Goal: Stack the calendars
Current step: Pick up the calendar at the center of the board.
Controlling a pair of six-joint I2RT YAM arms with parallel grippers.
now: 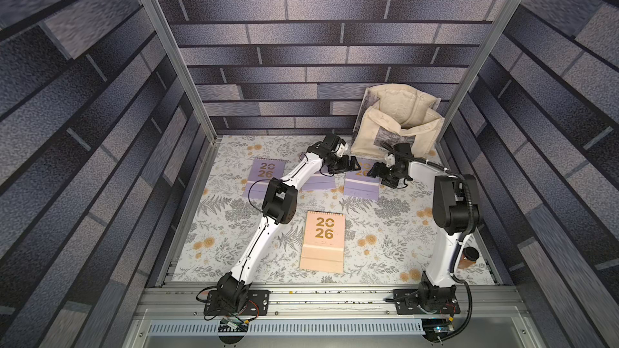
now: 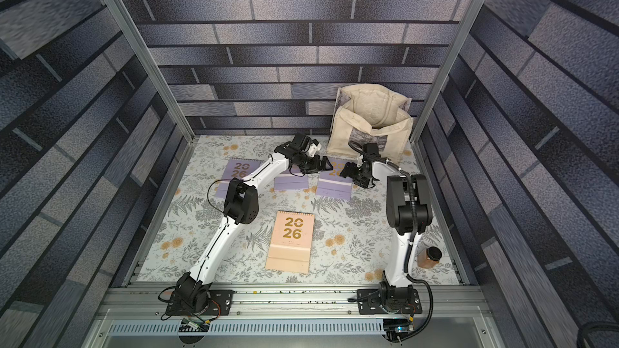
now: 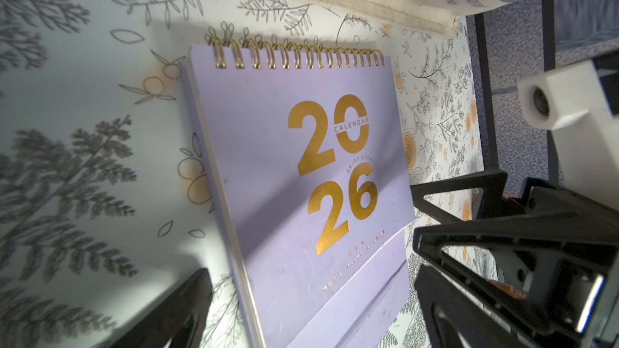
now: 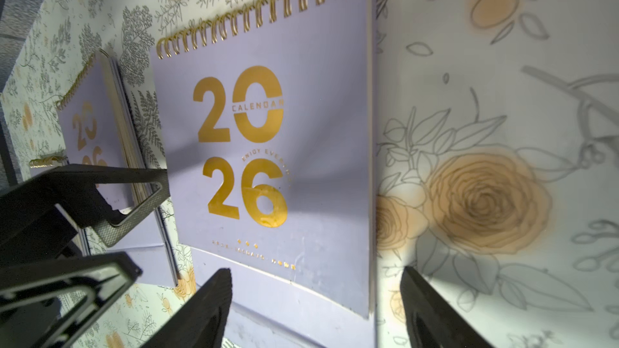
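Lavender calendar (image 1: 361, 187) beside tote bag (image 1: 398, 122), flat; both sets of jaws spread alongside.

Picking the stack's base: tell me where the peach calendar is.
In both top views the peach calendar lies flat near the front, between the left arm and the right arm.

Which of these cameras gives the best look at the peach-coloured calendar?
Both top views show the peach calendar whole: flat on the table, gold 2026 cover up, nothing over it. Neither wrist view shows it at all; both look at a lavender calendar near the tote bag.
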